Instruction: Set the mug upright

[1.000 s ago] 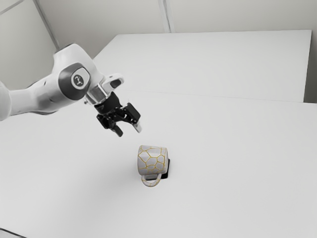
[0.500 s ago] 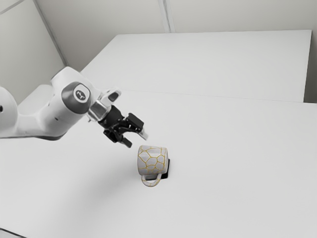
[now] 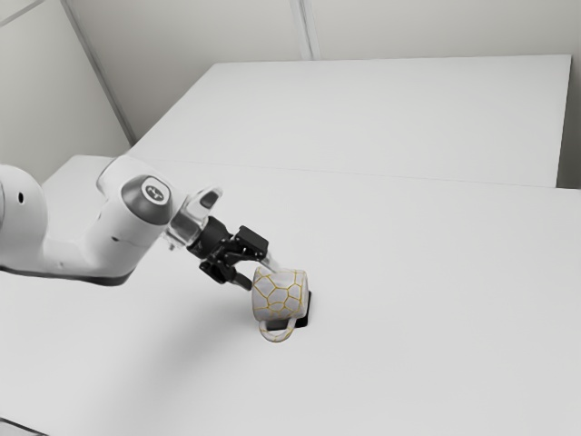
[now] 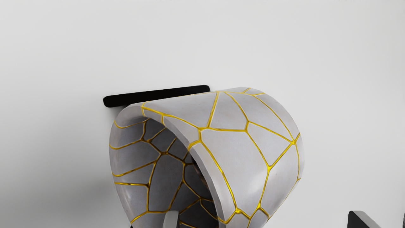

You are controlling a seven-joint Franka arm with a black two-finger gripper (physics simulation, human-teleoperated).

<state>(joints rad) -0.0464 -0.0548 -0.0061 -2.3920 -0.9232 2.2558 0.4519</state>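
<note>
My gripper (image 3: 257,275) is right at the mug (image 3: 280,295) in the exterior view, on the side facing the arm. The mug, grey with gold crack lines, lies on its side with its handle toward the exterior view's bottom. In the wrist view my gripper (image 4: 263,218) stands open, fingers wide apart. One fingertip (image 4: 171,219) shows in front of the mug's open mouth and the other is beyond its outer wall. The mug (image 4: 234,148) has its mouth turned partly toward the camera; whether a finger touches it I cannot tell.
A flat black object (image 3: 304,311) lies by the mug, partly hidden behind it; in the wrist view the black object (image 4: 158,95) shows as a bar past the mug. Both rest on the white table (image 3: 436,300). A dark edge crosses the exterior view's lower left corner.
My hand has come down and toward the exterior view's right, from above the mug to right beside it. The mug and the black object have not moved.
</note>
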